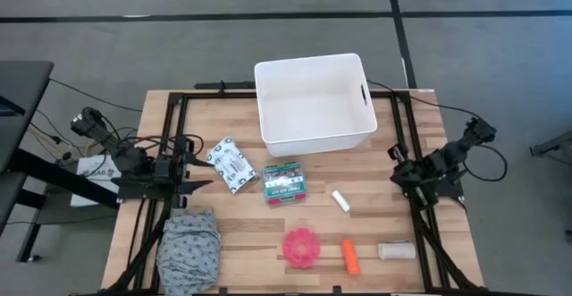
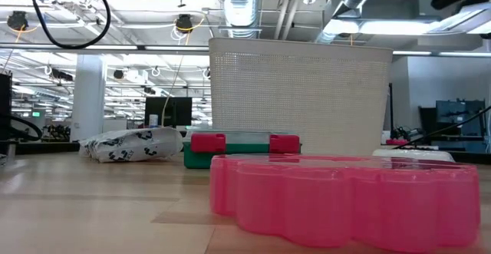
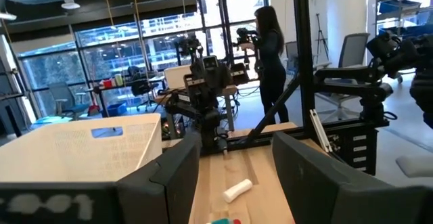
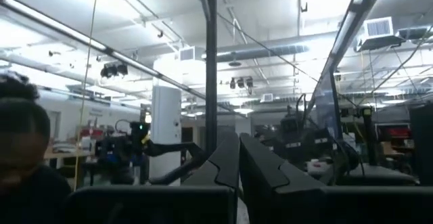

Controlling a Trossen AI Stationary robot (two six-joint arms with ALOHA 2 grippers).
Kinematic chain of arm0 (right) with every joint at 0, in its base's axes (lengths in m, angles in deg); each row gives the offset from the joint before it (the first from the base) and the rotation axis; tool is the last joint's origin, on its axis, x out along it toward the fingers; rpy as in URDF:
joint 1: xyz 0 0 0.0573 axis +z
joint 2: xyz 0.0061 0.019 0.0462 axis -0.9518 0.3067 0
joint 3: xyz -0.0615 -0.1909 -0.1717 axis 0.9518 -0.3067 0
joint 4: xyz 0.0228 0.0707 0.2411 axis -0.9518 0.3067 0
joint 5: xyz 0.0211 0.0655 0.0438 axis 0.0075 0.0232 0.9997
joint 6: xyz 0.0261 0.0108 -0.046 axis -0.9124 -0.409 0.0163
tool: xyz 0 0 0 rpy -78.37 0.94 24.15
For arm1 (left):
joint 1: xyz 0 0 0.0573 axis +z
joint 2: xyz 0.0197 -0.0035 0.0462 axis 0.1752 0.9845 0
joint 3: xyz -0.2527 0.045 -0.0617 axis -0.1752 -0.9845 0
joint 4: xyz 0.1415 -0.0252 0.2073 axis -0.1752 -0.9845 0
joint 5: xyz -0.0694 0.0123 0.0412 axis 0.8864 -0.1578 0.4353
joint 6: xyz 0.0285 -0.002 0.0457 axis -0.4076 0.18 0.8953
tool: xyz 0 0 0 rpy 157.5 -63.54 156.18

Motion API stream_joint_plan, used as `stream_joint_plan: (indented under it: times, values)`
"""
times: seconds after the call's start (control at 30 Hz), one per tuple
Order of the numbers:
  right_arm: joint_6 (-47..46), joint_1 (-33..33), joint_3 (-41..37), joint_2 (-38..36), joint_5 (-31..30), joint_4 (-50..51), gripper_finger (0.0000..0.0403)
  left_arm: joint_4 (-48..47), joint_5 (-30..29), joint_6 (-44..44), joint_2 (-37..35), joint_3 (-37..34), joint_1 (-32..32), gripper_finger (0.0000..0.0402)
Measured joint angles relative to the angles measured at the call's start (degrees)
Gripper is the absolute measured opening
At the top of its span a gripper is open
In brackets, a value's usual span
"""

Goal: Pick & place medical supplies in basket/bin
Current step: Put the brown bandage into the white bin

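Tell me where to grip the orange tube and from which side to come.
Come straight down on the orange tube and pinch across its narrow middle. It lies flat, long axis running toward the table's front edge, with open wood between the pink disc and the beige roll for the fingers.

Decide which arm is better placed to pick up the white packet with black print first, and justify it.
Left, probably. The left hand sits right beside the white packet, while the right hand waits across the table beyond the green-and-red box.
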Motion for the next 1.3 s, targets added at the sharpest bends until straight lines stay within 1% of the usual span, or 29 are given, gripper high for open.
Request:
stream_joint_plan:
  times: [0.2,0.27,0.4,0.5,0.63,0.73,0.83,0.97,1.03,1.13,1.3]
  values:
    - [0.21,0.0,0.04,0.0,0.0,-5.8,0.0005,0.29,-0.02,-0.22,1.74,0.0,0.0,0.0178]
    - [1.76,0.0,0.06,-0.01,0.0,-6.88,0.0005,0.85,-0.04,0.39,2.42,0.0,0.0,0.0178]
    - [8.03,-0.04,0.07,0.0,0.0,-5.69,0.0005,2.35,-1.37,0.71,3.67,0.01,-0.01,0.0178]
    - [10.31,-0.03,0.07,0.02,0.0,-4.37,0.0005,3.86,-3.71,1.35,4.4,0.01,0.0,0.0178]
    - [9.97,-0.04,0.09,0.0,0.0,-3.91,0.0005,5.8,-5.98,2.88,5.18,0.02,0.03,0.0178]
    - [10.48,-0.04,0.09,0.0,0.0,-3.07,0.0005,5.8,-6.16,1.91,6.44,0.02,0.07,0.0178]
    - [10.54,-0.04,0.09,0.0,0.0,-3.99,0.0005,5.77,-7.38,1.53,8.64,0.02,0.07,0.0178]
    - [9.68,-0.04,0.09,0.0,0.02,-5.29,0.0005,6.25,-10.49,4.56,12.12,0.02,0.18,0.0178]
    - [8.12,-0.04,0.09,0.0,0.02,-5.32,0.0005,6.87,-11.02,4.96,13.73,0.02,0.6,0.0178]
    - [5.85,-0.04,0.09,0.0,0.08,-6.07,0.0005,9.37,-11.04,3.55,16.1,0.02,1.52,0.0178]
    - [7.25,-0.04,0.11,0.0,0.11,-6.33,0.0005,14.23,-12.16,4.92,19.24,0.02,3.86,0.0178]
